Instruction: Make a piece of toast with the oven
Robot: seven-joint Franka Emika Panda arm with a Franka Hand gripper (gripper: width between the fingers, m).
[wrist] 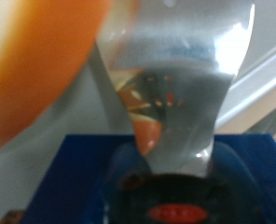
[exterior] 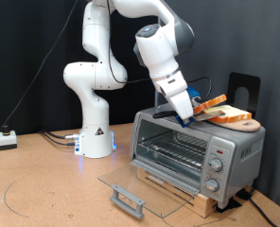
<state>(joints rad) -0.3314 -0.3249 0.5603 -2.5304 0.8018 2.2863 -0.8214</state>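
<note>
Gripper (exterior: 185, 115) is hanging over the top of the oven (exterior: 192, 151), at the near-left end of the wooden board (exterior: 236, 124) that is sitting on the oven's roof. Its fingers are closed on a spatula's handle, though in the exterior view they are merging with the board's edge, and the wrist view is giving only a blurred silver blade (wrist: 189, 103) and an orange smear.

From the fingertips, the piece of toast (exterior: 227, 114) is lying toward three o'clock in the exterior view, just beside them and possibly touching. Its long axis is running roughly from nine to three, tipping up slightly toward nine o'clock. An orange-tan piece (exterior: 212, 101) is jutting up above it, next to the blue wrist; what it is I cannot say.

Below, the oven's glass door (exterior: 145, 191) is lying dropped open toward seven o'clock, and the wire rack (exterior: 171, 147) is showing no bread.
</note>
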